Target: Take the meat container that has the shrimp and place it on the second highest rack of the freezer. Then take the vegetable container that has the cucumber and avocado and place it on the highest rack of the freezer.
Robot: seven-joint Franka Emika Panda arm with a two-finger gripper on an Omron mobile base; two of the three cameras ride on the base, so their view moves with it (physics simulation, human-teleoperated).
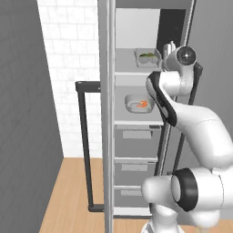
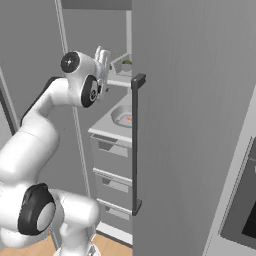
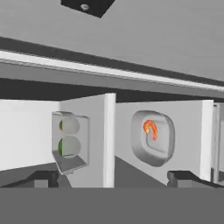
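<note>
The freezer (image 1: 136, 136) stands open. On its highest rack (image 1: 127, 64) sits the vegetable container (image 1: 148, 57) (image 2: 125, 64) (image 3: 70, 142), a grey tub with green pieces. One shelf down, the second highest rack (image 1: 120, 113) carries the meat container (image 1: 138, 103) (image 2: 124, 116) (image 3: 153, 136) with the orange-pink shrimp (image 1: 143, 104) (image 3: 150, 128) inside. My gripper (image 1: 170, 48) (image 2: 103, 57) (image 3: 113, 179) hovers open in front of the top shelf, just right of the tub, with nothing between its fingertips (image 3: 43, 178).
The freezer door (image 1: 109, 113) is swung out to the left, its black bar handle (image 1: 84, 145) sticking out. Grey drawers (image 1: 135, 168) fill the space below the shelves. A tall grey panel with a black handle (image 2: 135, 145) stands close on the right.
</note>
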